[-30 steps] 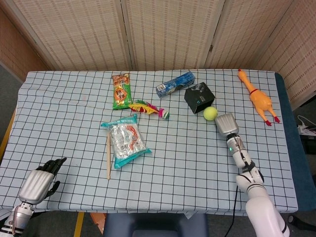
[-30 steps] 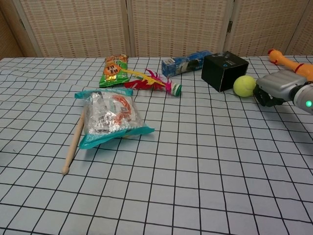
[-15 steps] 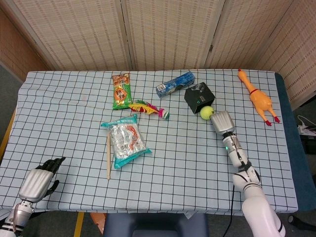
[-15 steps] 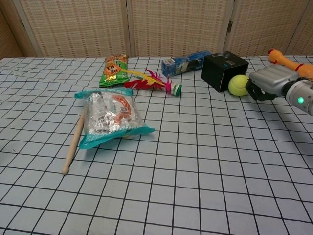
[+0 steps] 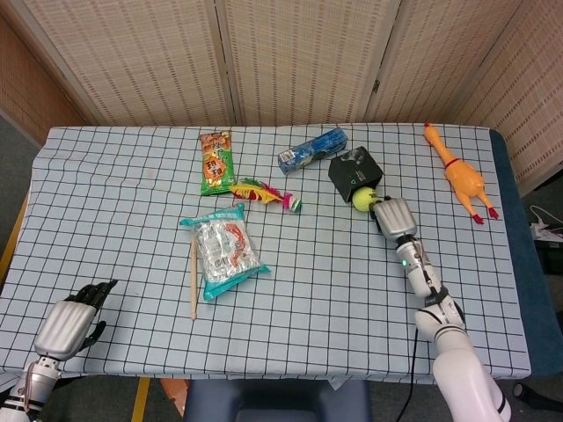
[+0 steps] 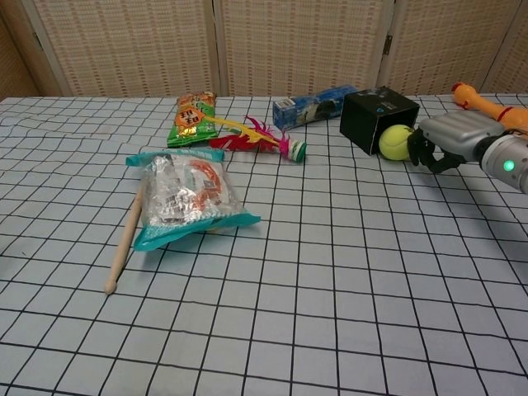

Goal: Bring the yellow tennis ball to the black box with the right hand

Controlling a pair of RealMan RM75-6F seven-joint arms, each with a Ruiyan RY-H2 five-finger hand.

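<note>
The yellow tennis ball [image 5: 362, 200] [image 6: 395, 141] lies on the checked cloth, touching the front face of the black box [image 5: 354, 173] [image 6: 375, 118]. My right hand [image 5: 392, 217] [image 6: 445, 136] is just right of the ball, with its dark fingers curled down and against the ball's side. It does not enclose the ball. My left hand [image 5: 66, 321] hovers over the table's near left corner, holding nothing, its fingers loosely extended; only the head view shows it.
A rubber chicken [image 5: 462, 180] [image 6: 487, 103] lies right of the box. A blue carton [image 5: 312, 149], a feather shuttlecock [image 5: 264, 193] and a snack bag [image 5: 215, 162] lie to its left. A clear packet [image 5: 227, 251] and a wooden stick [image 5: 193, 277] sit mid-table.
My right hand has moved left and away from me, pushing the ball along the cloth until it meets the black box. The left hand has stayed put.
</note>
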